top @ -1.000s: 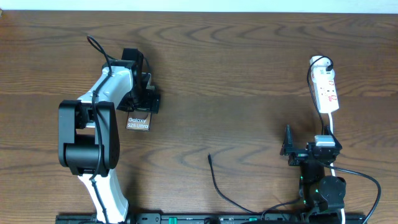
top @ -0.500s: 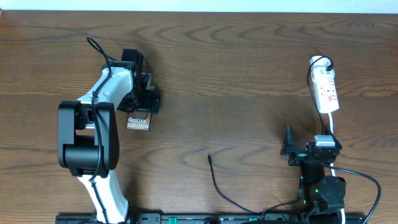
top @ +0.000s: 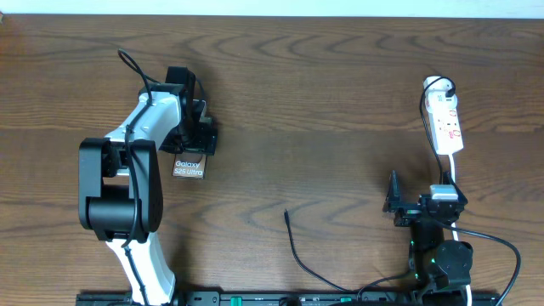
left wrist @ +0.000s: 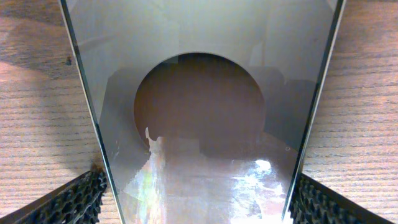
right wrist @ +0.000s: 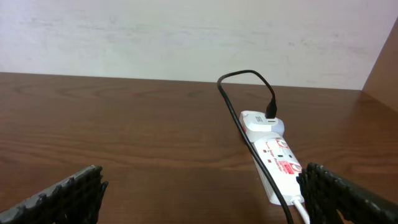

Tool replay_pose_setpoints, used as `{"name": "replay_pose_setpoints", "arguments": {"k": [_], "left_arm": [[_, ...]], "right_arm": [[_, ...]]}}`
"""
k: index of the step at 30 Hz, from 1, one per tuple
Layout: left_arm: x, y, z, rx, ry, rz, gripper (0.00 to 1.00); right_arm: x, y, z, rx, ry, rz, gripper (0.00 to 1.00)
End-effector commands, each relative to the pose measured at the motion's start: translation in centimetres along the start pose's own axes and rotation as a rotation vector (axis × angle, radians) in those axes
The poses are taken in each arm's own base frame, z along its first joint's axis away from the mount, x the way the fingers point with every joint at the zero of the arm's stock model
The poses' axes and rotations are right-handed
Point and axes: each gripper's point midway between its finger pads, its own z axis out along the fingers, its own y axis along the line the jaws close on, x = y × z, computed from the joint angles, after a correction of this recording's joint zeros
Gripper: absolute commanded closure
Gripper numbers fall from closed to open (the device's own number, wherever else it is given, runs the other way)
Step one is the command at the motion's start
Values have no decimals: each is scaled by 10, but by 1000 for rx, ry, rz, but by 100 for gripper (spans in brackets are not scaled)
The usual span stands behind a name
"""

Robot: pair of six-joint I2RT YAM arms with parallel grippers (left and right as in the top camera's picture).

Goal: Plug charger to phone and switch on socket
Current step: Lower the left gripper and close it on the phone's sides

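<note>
Left claw (top: 195, 141) straddles the phone (top: 189, 167), which lies flat on the left side of the surface (top: 323, 102). Pads (left wrist: 78, 199) sit at both long edges of the phone; can't tell if clamped. Right claw (right wrist: 202, 183) is wide open and empty, near the socket (top: 445, 123) on the right side. Charger (top: 295, 248) tip lies loose mid-surface, well apart from the phone.

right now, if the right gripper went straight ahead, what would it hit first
Can't tell whether the socket or the white wall beyond the table; the socket lies right of centre within the right gripper's span, but height is unclear, so it might pass over.
</note>
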Motion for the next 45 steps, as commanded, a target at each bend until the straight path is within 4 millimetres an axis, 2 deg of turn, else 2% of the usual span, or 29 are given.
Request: {"name": "replay_pose_setpoints", "arguments": {"k": [1,26,29,45], "left_arm": [[18,-3,15,19,63,6,10],[18,-3,15,19,63,5,13],[18,-3,15,19,63,6,16],[18,-3,15,19,63,5,20]], "right_arm": [[0,-2,0,10,0,-5,1],[0,-2,0,10,0,-5,1],[0,-2,0,10,0,-5,1],[0,-2,0,10,0,-5,1]]}}
